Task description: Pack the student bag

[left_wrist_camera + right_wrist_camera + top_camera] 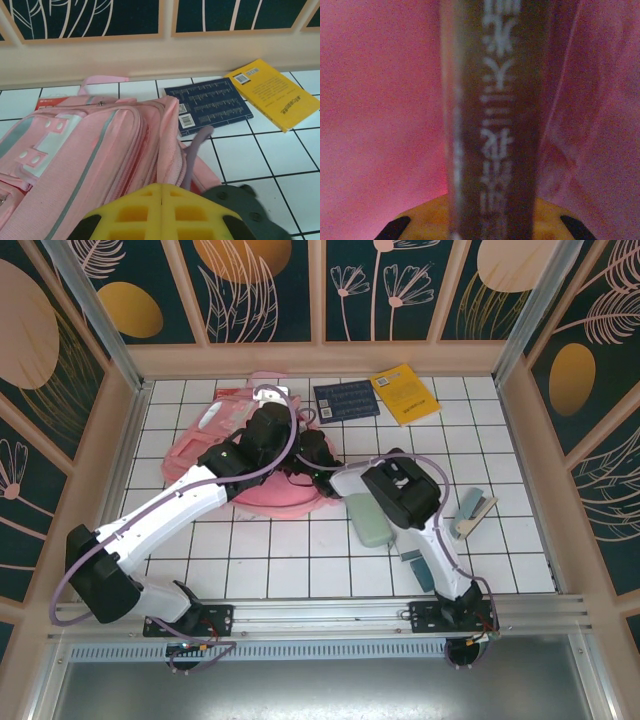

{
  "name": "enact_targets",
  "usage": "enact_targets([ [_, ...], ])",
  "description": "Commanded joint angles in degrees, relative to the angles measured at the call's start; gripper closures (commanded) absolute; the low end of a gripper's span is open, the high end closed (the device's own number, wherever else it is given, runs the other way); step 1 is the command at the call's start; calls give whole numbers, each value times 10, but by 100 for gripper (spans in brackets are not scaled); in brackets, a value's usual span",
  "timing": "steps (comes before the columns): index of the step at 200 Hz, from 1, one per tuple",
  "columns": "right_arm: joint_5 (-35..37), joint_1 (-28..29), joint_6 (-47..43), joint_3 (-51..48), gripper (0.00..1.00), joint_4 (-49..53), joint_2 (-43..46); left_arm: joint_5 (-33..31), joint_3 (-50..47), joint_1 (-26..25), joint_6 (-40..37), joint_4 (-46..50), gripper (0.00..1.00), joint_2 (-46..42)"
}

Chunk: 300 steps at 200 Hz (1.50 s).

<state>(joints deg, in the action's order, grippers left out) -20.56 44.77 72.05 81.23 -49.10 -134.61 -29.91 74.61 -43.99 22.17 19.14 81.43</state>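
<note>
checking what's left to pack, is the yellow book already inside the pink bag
No, the yellow book lies flat on the tiled table beside the dark blue book, outside the student bag.

- left arm point(175, 512): white links, black joints, lilac cable point(194, 150)
- right arm point(405, 495): white links, black housings
- left pincer point(161, 192): yellow pocketed fingers point(130, 212), black screwed mount point(245, 210)

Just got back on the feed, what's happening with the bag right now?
The right gripper is down inside the pink student bag, shut on a dark flat item with white lettering. The left gripper is shut, at the bag's zipper edge. A dark blue book and a yellow book lie on the table beside the bag.
</note>
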Motion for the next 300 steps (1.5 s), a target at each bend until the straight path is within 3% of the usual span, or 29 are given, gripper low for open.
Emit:
enact_targets([
  [1,34,14,7,74,100,-19,-29,16,32,0,12,-41,100,3],
  [47,78,37,1,146,96,24,-82,15,28,0,11,-46,100,7],
  [63,65,42,14,165,82,-6,-105,16,23,0,12,-50,100,7],
  [72,53,43,18,191,80,16,-118,16,22,0,12,-52,100,7],
  [90,42,48,-1,221,67,61,-124,16,21,0,11,-53,100,9],
  [110,58,47,-18,174,53,72,-88,4,22,0,6,-48,100,8],
  [128,79,43,-37,120,48,87,-41,-13,15,0,0,-50,100,1],
  [131,82,43,-39,108,42,88,-33,-14,14,1,0,-51,100,1],
  [137,86,41,-44,90,40,92,-18,-16,12,1,0,-52,100,-1],
  [174,119,32,-67,-21,39,95,75,-26,-4,8,0,-55,100,-11],
  [252,199,11,-145,-163,39,235,258,-32,-48,20,7,-60,100,-44],
  [300,236,-44,-208,-255,40,308,379,-28,-78,20,12,-61,100,-60],
])
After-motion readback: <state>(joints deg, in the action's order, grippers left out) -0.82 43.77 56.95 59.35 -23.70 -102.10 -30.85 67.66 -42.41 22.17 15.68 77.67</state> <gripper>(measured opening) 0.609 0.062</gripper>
